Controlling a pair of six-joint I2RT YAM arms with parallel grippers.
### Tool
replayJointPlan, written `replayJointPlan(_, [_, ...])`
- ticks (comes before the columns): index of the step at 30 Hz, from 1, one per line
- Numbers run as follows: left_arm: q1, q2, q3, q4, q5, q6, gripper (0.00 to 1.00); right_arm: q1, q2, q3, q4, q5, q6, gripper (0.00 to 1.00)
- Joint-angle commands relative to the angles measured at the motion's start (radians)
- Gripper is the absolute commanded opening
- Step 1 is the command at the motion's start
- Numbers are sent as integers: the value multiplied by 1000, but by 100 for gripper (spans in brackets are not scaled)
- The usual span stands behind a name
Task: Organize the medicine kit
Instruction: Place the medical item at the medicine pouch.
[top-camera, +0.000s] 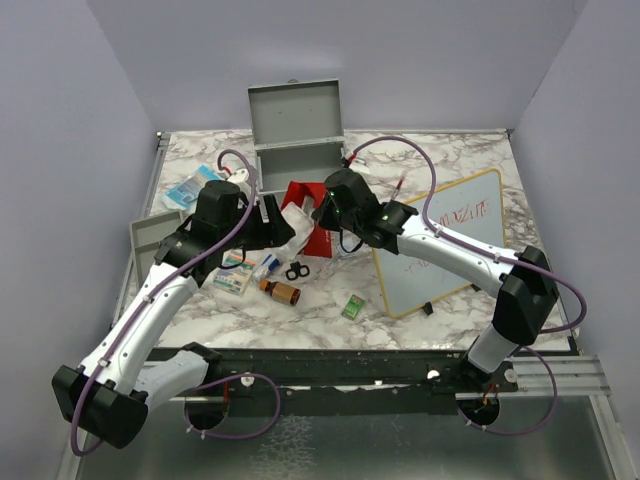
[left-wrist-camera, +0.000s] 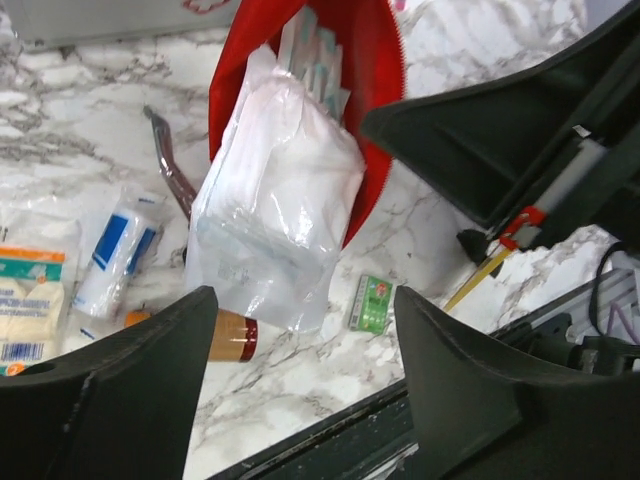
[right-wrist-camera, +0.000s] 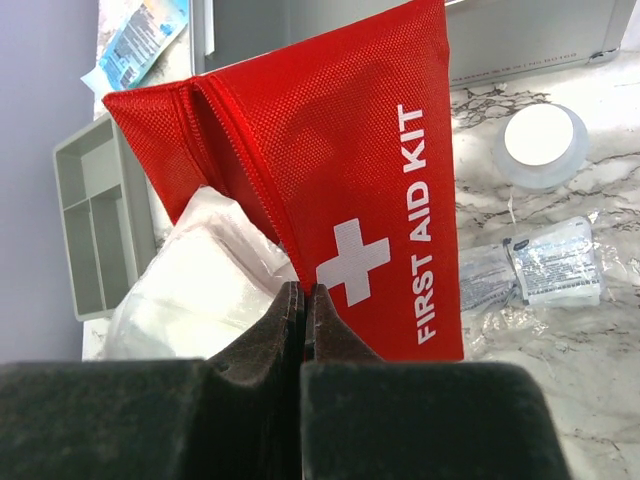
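The medicine kit (top-camera: 298, 150), a grey metal box, stands open at the back of the table with its lid up. It also shows in the right wrist view (right-wrist-camera: 520, 40). My right gripper (right-wrist-camera: 305, 290) is shut on the zipper edge of a red "FIRST AID KIT" pouch (right-wrist-camera: 370, 170) and holds it up in front of the box (top-camera: 305, 205). A white plastic bag of supplies (left-wrist-camera: 270, 200) hangs halfway out of the pouch's mouth (left-wrist-camera: 375, 70). My left gripper (left-wrist-camera: 305, 330) is open, and the bag's lower end shows between its fingers, not gripped.
A wood-framed whiteboard (top-camera: 445, 240) lies at the right. A grey divided tray (top-camera: 150, 235) hangs over the left edge. A brown bottle (top-camera: 281, 291), a green packet (top-camera: 352, 307), a gauze box (top-camera: 235, 272), black rings (top-camera: 296, 271) and a bandage roll (left-wrist-camera: 118, 262) lie in the middle.
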Motion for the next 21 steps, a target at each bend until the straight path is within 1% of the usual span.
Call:
replayJointPlan(1, [-3, -8, -42, -36, -2, 7, 76, -2, -20, -3, 29, -15, 5, 1])
replayJointPlan(8, [-3, -47, -86, 2, 5, 7, 80, -1, -15, 1, 38, -29, 15, 0])
replayJointPlan(12, [-3, -79, -112, 2, -11, -11, 85, -2, -15, 1, 38, -28, 22, 1])
replayJointPlan(14, [-3, -91, -125, 11, -28, -25, 85, -2, -16, -2, 43, -33, 27, 0])
replayJointPlan(16, [-3, -111, -143, 33, -67, -73, 83, -2, -20, -8, 50, -46, 37, 1])
replayJointPlan(19, [-3, -168, -210, 181, -53, -158, 82, -2, -30, -20, 73, -77, 55, 1])
replayJointPlan(21, [-3, -177, -236, 244, -48, -204, 81, -2, -36, -24, 84, -87, 61, 0])
